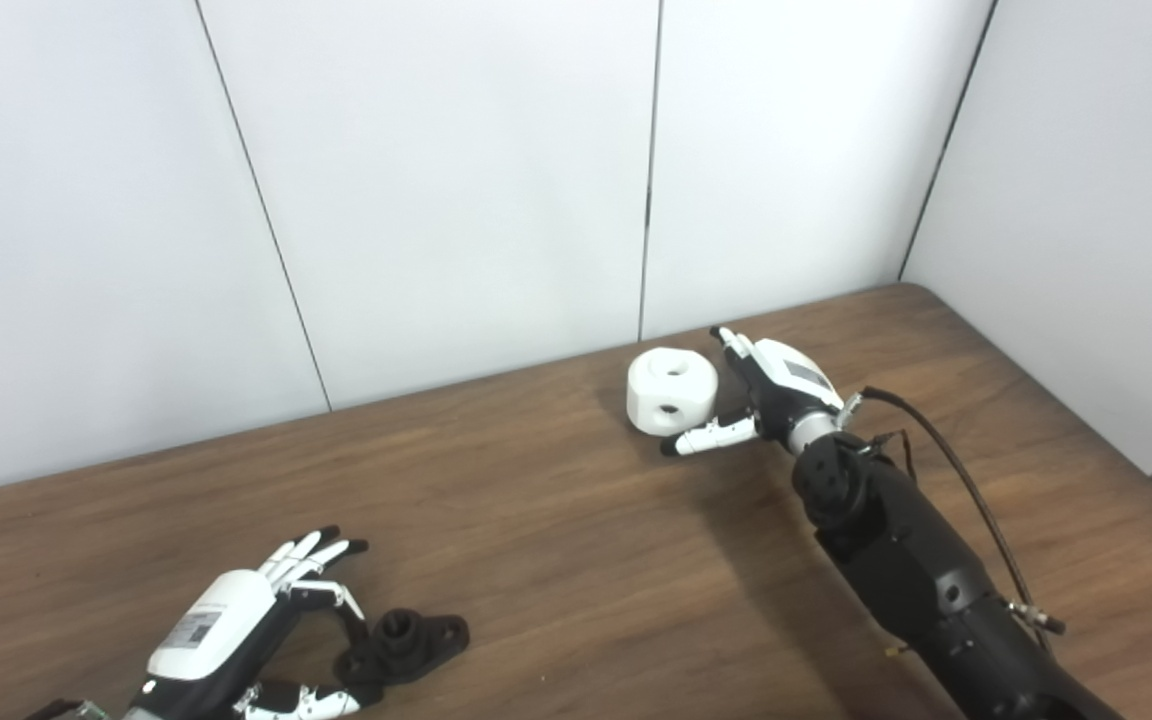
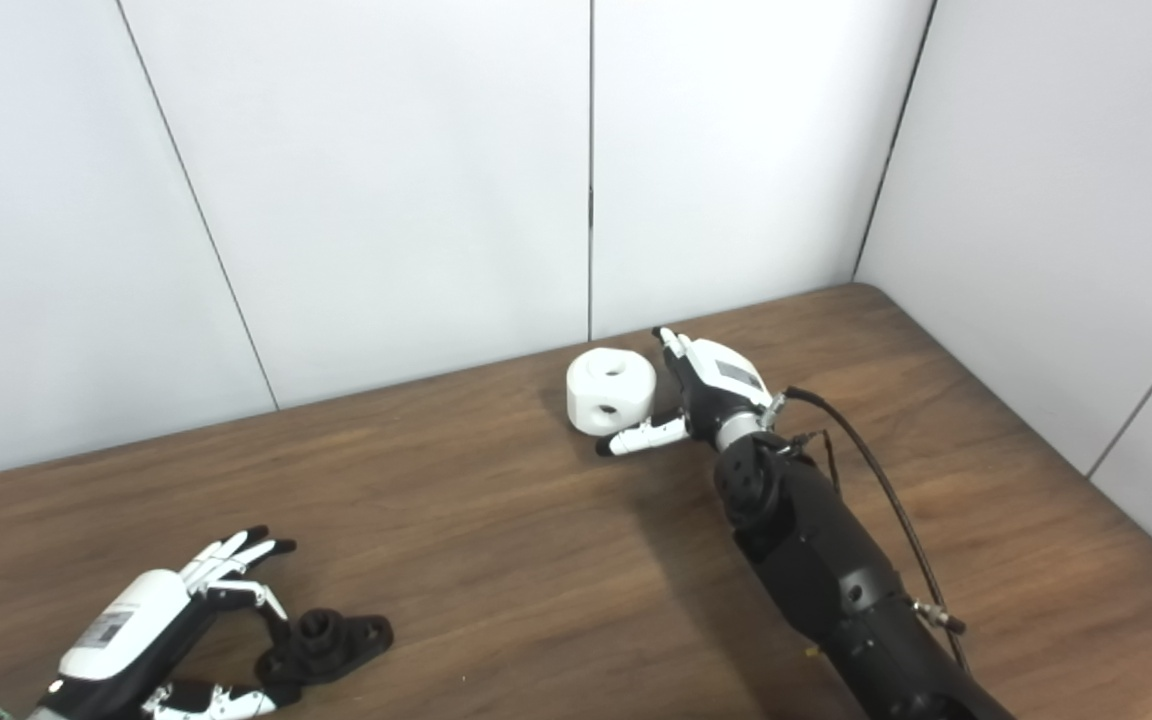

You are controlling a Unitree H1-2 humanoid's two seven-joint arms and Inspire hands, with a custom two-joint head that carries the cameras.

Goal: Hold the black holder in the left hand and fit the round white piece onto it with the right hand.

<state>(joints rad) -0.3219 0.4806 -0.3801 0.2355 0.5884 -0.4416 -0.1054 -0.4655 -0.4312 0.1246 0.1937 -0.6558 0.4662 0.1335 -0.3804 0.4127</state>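
A brown wood-grain table (image 1: 556,520) fills the lower half of both views, backed by white wall panels (image 1: 436,180) that meet in a corner at the upper right. The black right forearm (image 1: 916,570) enters from the bottom right edge and slants up toward the centre, with a black cable (image 1: 966,480) looping along its right side. The left eye view shows a narrower strip of table to the right of this arm; the right eye view sets everything further left in the frame and cuts the left wrist off at the bottom left corner.

The right hand (image 1: 761,390), white and black, lies just right of centre with its fingers spread apart, one finger pointing up past the right side of the round white plastic piece (image 1: 672,390) and the thumb reaching below it toward the left. The hand cups the piece loosely; whether any finger touches it cannot be told. The piece rests on the table near the wall, with one hole on top and another in its side.

At the lower left, the left hand (image 1: 236,640) has its index finger bent down toward the thumb, the other fingers fanned upward, thumb low. The small black flanged holder (image 1: 406,645) lies on the table just right of it, pinched by its flange between thumb and index finger
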